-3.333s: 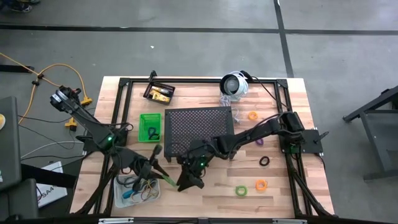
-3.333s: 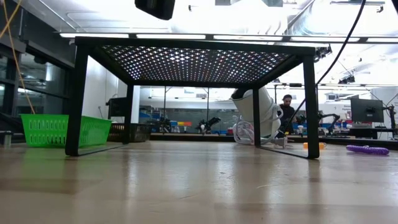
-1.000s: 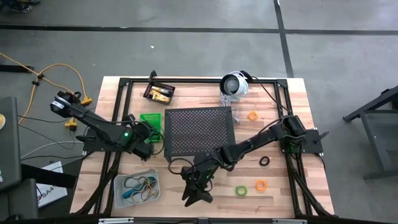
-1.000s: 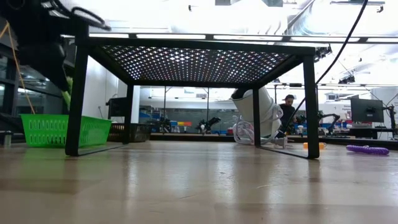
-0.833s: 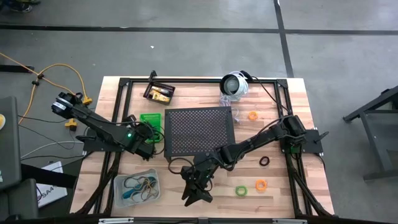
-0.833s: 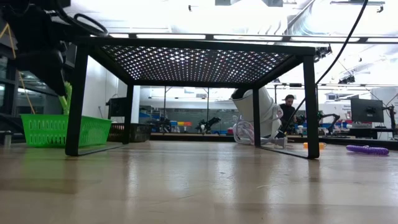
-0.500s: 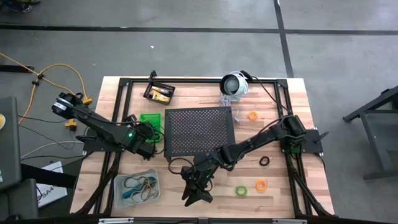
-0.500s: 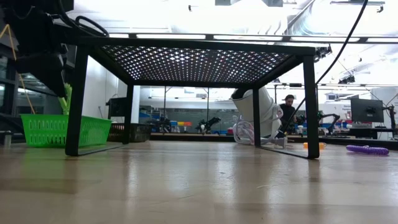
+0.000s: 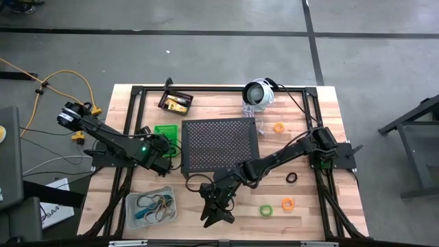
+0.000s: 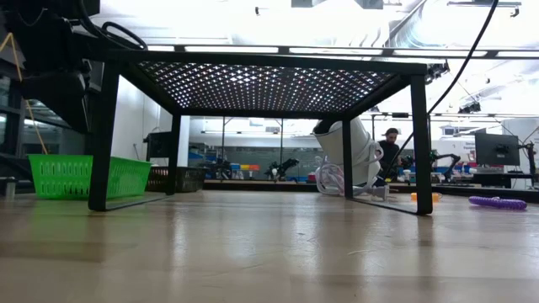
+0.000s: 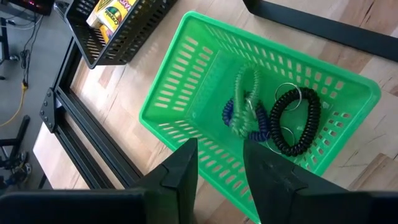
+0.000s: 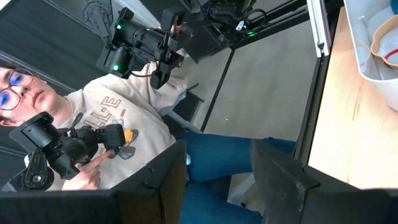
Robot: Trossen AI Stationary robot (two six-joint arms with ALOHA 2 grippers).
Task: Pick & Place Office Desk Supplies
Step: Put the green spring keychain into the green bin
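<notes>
So the right hand (image 9: 217, 214) is hanging over the lower middle of the high view, near the front edge of the bench (image 9: 312, 113), fingers spread apart and holding nothing. Its wrist view is looking off the bench edge at a seated person working a controller, with just a corner of the clear bin (image 12: 373, 43) showing at upper right. That bin (image 9: 151, 208) sits lower left in the high view, with rubber bands in it.

Nearest loose stuff is the green loop (image 9: 265, 210) and orange loop (image 9: 288, 204), lower right. If that hand is going for them, it's pointing the wrong way and needs a big swing, so I'd guess it could clip one and skid it away.

Further back, the left hand (image 9: 164, 144) is hovering right over the green bin (image 11: 249, 106), fingers parted and empty. A green coil (image 11: 245, 93), a blue one and a black coil (image 11: 295, 118) are lying inside. It's also sitting close to the black perforated stand (image 9: 219, 144), so lifting out carelessly could bump the stand or drag the bin.

Far side: black bin (image 9: 175, 103) with yellow tubes, another orange loop (image 9: 279, 127), a black loop (image 9: 292, 178).
</notes>
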